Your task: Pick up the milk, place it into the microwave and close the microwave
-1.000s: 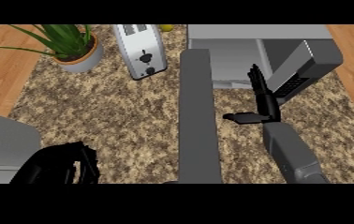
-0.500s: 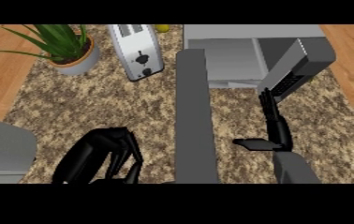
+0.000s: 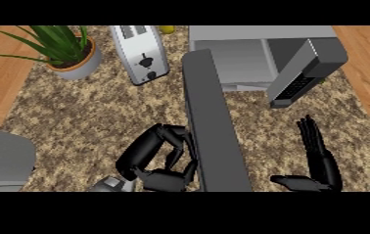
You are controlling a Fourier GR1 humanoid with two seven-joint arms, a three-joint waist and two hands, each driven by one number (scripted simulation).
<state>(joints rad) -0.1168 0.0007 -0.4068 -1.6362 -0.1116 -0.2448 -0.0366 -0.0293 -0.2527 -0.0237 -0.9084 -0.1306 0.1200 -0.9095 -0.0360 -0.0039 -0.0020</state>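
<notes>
Your microwave (image 3: 260, 35) stands open, its door (image 3: 213, 130) swung out towards you. Your left hand (image 3: 162, 159), fingers curled on nothing visible, sits against the door's outer face, placed, I judge, to push it closed. Your right hand (image 3: 321, 162), fingers straight, may lie in the door's sweep. The milk shows nowhere. The toaster (image 3: 141, 57) stands left of the microwave.

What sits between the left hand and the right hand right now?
In the head view, the open microwave door stands between the left hand and the right hand, running from the microwave toward the view's lower edge.
</notes>
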